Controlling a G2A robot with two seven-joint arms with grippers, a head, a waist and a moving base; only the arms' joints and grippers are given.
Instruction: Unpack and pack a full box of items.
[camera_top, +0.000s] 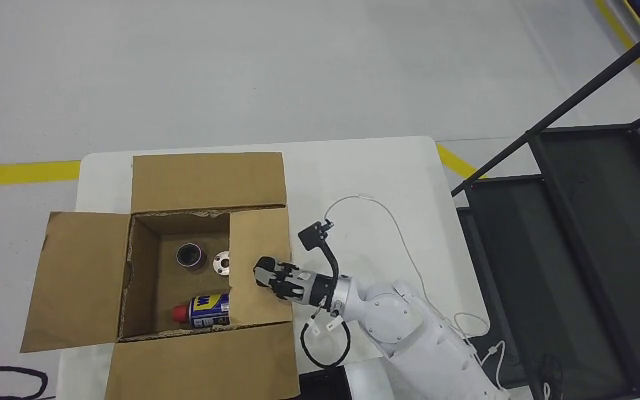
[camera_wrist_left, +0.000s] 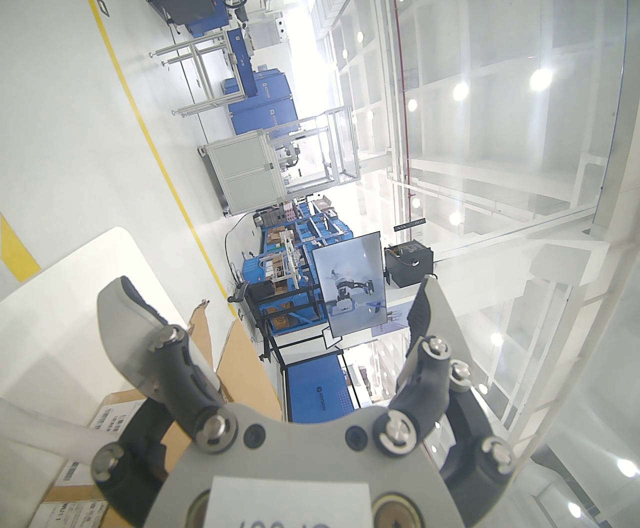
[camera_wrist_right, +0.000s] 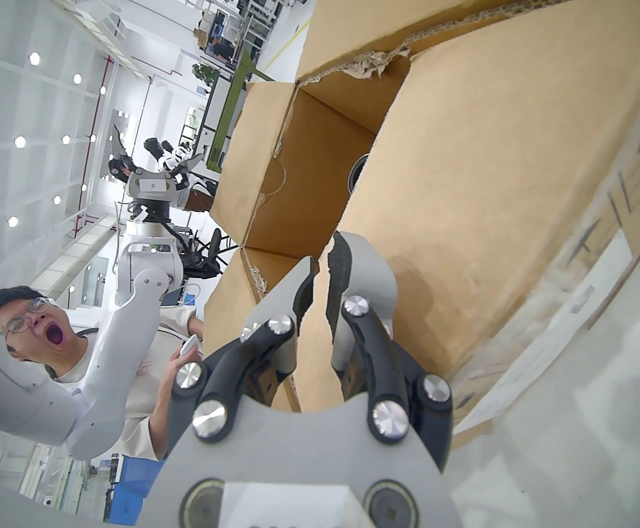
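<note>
Since the box (camera_top: 205, 180) has its flaps folded out, except the right one which lies over part of the opening, most of the inside is open from above, which is prob why it's set that way on the bench (camera_top: 380, 180). Three items lie on its floor: a spray can (camera_top: 205, 310) on its side along the wall nearest the robot, a dark cup (camera_top: 190, 256) upright further in, and a small metal disc (camera_top: 221, 263) just beside the cup. Can't tell tbh whether this is the unpack or the pack half of the job

Right end effector (camera_top: 268, 277) is at the box's right wall, about level w/ the rim. Its fingers (camera_wrist_right: 362, 272) are set narrow w/ only a slit between them, nothing held afaict, and there's cardboard close behind them. My guess is narrow fingers slip over the wall easier w/o snagging a flap, then spread once they're down by an item

Left end effector (camera_wrist_left: 272, 290) is spread wide and empty, raised off to the side and pointing away from the box, prob parked there so it's out of the right arm's way
</note>
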